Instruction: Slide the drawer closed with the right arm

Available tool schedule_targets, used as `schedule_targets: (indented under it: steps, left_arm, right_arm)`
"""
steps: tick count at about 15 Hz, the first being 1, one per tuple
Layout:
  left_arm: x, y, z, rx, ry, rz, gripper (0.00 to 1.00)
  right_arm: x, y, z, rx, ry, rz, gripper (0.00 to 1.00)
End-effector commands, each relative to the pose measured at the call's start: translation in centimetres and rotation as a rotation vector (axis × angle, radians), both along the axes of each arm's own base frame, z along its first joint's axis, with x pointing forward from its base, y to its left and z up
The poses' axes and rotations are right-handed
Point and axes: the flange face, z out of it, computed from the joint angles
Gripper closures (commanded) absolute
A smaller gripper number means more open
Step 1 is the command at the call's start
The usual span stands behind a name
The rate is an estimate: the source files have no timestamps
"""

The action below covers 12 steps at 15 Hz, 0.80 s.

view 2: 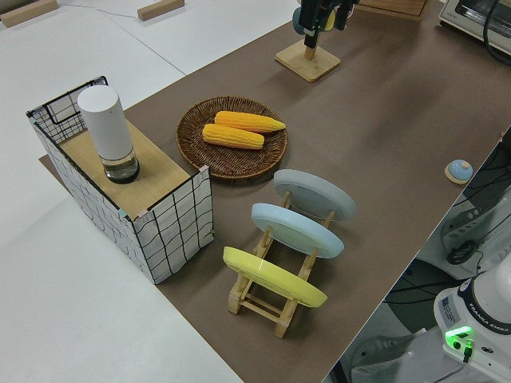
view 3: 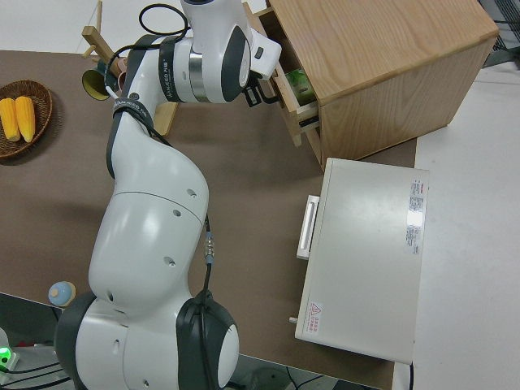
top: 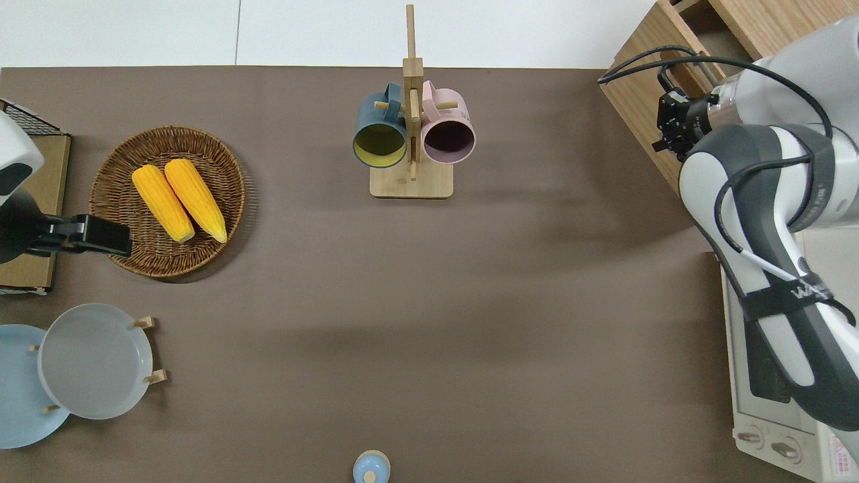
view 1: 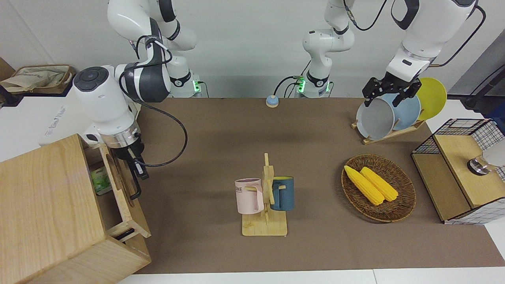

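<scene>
The right gripper (view 1: 136,167) is at the black bar handle (view 1: 135,184) on the front panel of the drawer (view 1: 118,185), at the end of the panel nearer to the robots. Whether its fingers clasp the bar or merely press against it cannot be told. Above it sit the silver wrist ring and the white right arm (view 1: 104,104), bent over the corner of the big pale-wood box (view 1: 43,209) with a black cable looping off the wrist.

The drawer stands partly out of the box, at the right arm's end of the table. A narrow strip of its inside shows, and a small green-labelled packet (view 1: 100,180) lies in it toward the end nearer to the robots. The white oven (view 3: 361,256) sits just beside the box, nearer to the robots.

Well away from the box toward the left arm's end of the table stands a wooden mug stand (view 1: 265,205) with a pink mug (view 1: 249,196) and a dark blue mug (view 1: 283,193).

The left arm is parked.
</scene>
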Motion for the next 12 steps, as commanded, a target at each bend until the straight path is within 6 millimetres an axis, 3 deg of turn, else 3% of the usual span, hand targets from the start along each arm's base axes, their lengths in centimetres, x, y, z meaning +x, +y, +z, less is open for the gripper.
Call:
schedule_targets:
  steps: [1,12]
  left_arm:
    - [0.2,0.1,0.4,0.016,0.005,-0.012,0.01]
    - [0.2,0.1,0.4,0.016,0.005,-0.012,0.01]
  right_arm:
    - [1.3,-1.8,-0.5,-0.002,-0.036,0.031,1.000]
    - [2.7,-5.1,-0.1,0.009,-0.071,0.083,1.000]
